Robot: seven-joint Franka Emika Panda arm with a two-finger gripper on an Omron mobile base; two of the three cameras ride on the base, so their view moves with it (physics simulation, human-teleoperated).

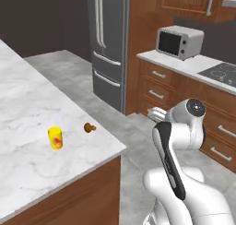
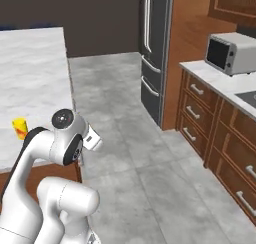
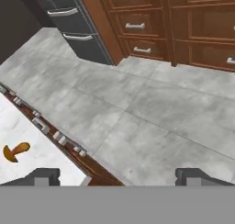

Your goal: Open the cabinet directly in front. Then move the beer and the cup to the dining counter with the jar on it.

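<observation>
Dining counter spreading wide at nine o'clock of the arm, carrying yellow cup standing upright near its edge, just beside a small brown object at its three o'clock. Gripper hanging over grey floor, spread fully wide, holding nothing.

Around me, a grey tiled floor is stretching toward a dark steel fridge. Reddish-brown drawer units are lining the wall under a pale worktop, which is carrying a silver microwave and a black cooktop.
</observation>
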